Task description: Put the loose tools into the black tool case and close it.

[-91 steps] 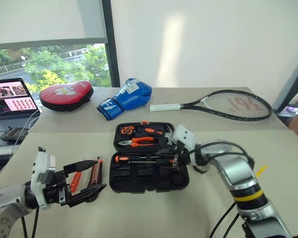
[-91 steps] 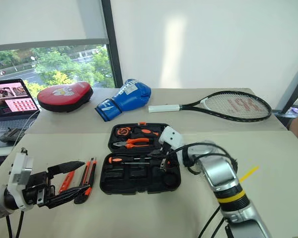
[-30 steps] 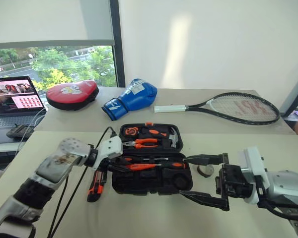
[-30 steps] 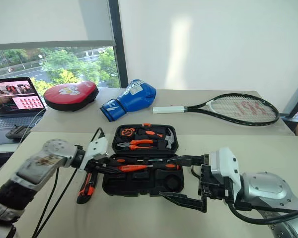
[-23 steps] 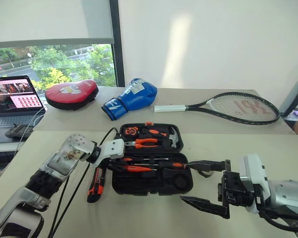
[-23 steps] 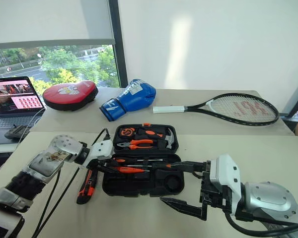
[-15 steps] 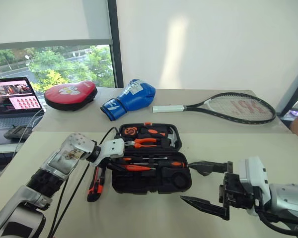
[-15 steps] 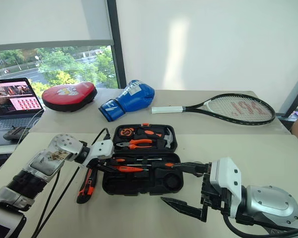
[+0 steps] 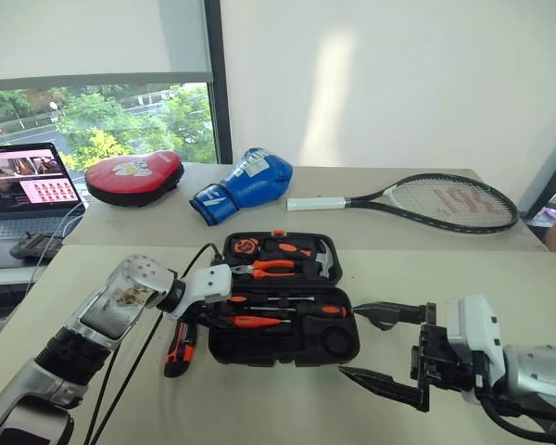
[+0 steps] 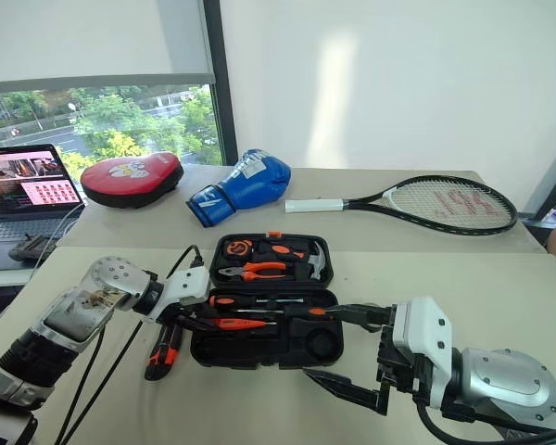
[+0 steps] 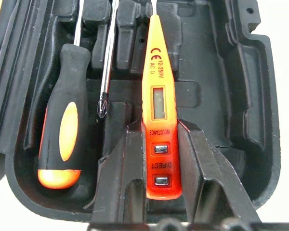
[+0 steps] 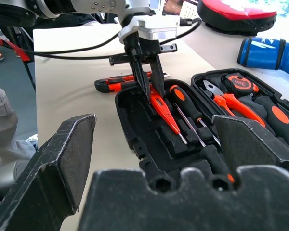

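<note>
Tester (image 11: 158, 101), pinched by left gripper (image 11: 163, 159), lies in case (image 9: 287, 348) at frame centre; seat it flat in its slot before releasing. Right gripper (image 9: 382, 348) gapes empty, lower right.

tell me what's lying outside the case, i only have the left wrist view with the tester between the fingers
Observer: The utility knife lies on the table, just beside the case on the robot's left.
Operator: where's the other arm
Observer: The right gripper hangs open and empty by the case's right edge.
Operator: lid in the way of anything
Observer: No, the lid lies open on the far side of the case, with orange-handled pliers stored in it.
</note>
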